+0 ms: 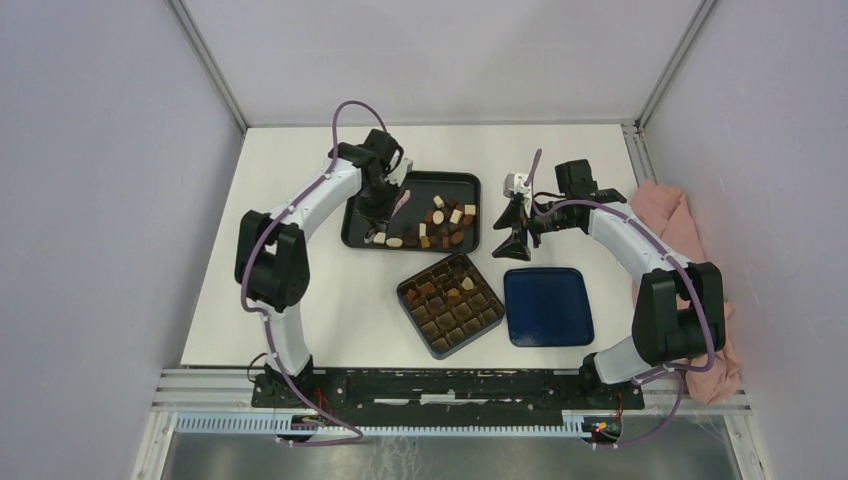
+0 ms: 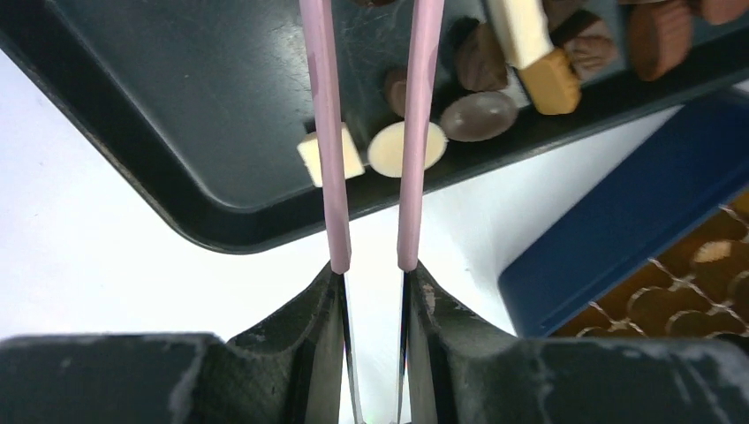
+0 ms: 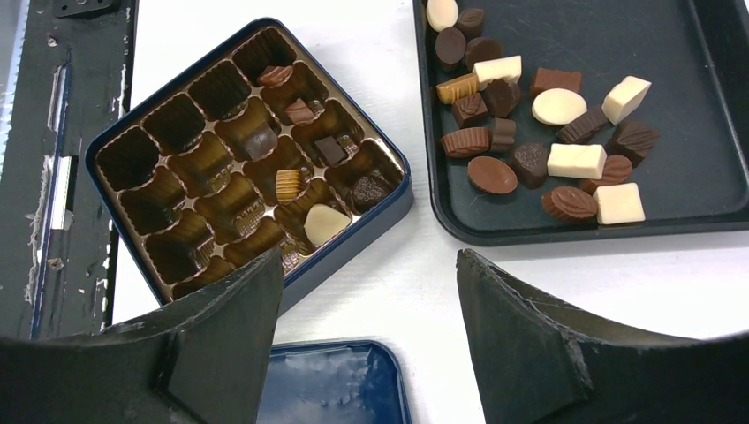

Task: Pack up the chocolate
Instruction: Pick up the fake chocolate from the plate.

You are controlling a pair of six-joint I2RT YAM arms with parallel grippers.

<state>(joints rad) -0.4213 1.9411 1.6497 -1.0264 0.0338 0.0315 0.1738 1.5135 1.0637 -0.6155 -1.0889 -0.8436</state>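
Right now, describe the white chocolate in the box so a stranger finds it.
Find the blue box beside the black tray. Among its gold compartments, few hold pieces. The white chocolate is the only white one; the rest are brown or golden.

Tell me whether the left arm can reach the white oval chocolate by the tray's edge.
Probably yes: the left pincer holds pink tweezers out over the tray; nothing covers the white oval chocolate.

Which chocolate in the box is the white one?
The cream-white rounded chocolate piece sits in the dark blue compartment box, along the edge beside the blue lid. Every other piece in that box is brown or golden.
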